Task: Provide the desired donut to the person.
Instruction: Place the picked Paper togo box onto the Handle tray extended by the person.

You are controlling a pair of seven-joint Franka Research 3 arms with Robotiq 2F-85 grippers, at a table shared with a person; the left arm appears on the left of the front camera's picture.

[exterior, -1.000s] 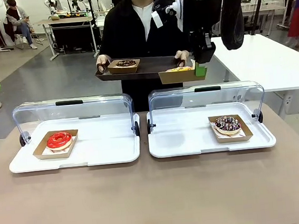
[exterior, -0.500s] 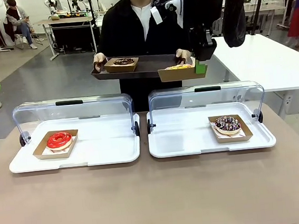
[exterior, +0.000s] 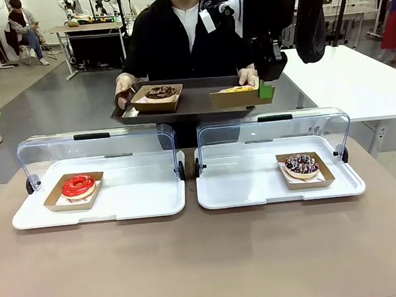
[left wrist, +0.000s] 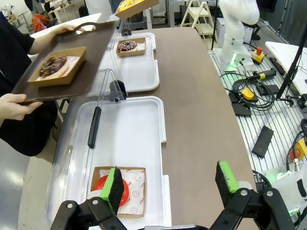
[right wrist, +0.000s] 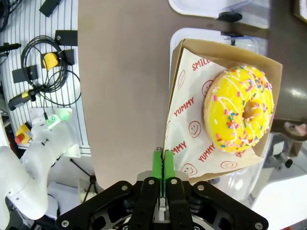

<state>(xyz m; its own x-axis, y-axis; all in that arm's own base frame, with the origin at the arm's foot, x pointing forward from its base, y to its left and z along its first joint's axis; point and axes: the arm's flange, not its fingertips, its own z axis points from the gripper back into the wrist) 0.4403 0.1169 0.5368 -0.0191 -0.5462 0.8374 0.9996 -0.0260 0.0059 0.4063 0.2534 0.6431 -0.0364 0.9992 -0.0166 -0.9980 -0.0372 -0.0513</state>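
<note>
1. Lowering and tipping toward the table since a second ago: the dark brown tray [exterior: 194, 104], with the person's [exterior: 188, 44] hands at its two ends, and the kraft box of the yellow sprinkled donut [right wrist: 239, 108] now sitting level with its right end instead of hanging below its edge.
2. Pinching one edge of that donut's box [exterior: 235, 97] with the right gripper [right wrist: 160, 165], green pads closed flat on the cardboard lip; holding the box at the tray's right end, whether resting on it or just above it not being clear.
3. Risking a tilt or a slide: gripping by a single rim lets the box sag, and letting go before the base sits fully on the tray could send it off the near edge onto the clear lid [exterior: 273, 124] below.
4. Risking a knock too: a tray moving in the person's hands could bump the held box or shift the chocolate donut box [exterior: 158, 96] lying at the tray's left end.
5. Hanging idle well left of the tray, the left gripper [left wrist: 168, 184], fingers spread wide and empty, above the red glazed donut [exterior: 79, 185] in the left white display tray [exterior: 102, 210].
6. Lying below the tray's right end, the chocolate sprinkled donut [exterior: 302, 166] in the right white display tray [exterior: 279, 193].
7. Standing between the tray and both cases, the raised clear lids, close beneath the handover.
</note>
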